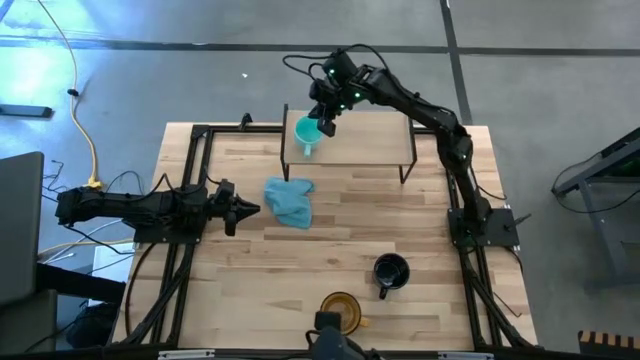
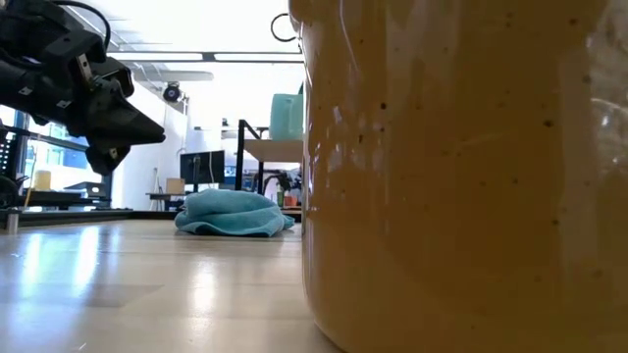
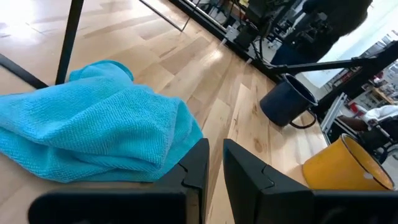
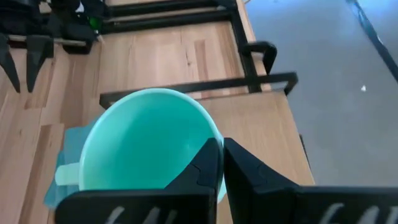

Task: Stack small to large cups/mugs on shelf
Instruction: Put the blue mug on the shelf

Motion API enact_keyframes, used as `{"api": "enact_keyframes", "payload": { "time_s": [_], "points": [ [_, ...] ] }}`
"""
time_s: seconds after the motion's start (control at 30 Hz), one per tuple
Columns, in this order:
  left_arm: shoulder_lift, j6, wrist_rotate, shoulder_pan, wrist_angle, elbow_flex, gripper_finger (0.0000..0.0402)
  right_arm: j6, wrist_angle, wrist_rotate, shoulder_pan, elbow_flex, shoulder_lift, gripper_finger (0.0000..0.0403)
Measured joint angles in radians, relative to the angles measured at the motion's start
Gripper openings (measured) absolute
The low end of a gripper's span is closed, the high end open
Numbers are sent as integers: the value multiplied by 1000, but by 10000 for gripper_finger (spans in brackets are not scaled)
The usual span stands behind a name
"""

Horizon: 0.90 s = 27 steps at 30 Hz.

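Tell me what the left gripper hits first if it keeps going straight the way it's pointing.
Most likely the blue-teal cloth: the left gripper points along the table at it, with only bare wood between.

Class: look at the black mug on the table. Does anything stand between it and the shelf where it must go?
Nothing visible does. Bare tabletop lies between the black mug and the shelf; the blue cloth lies off to one side, and the turquoise mug occupies the shelf's other end.
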Motion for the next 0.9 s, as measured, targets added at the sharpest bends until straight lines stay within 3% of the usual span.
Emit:
{"api": "enact_keyframes", "payload": {
  "time_s": [0.9],
  "points": [
    [0,37,-8,0,0,0,37,-27,10,-3,-14,1,19,0]
  ]
}}
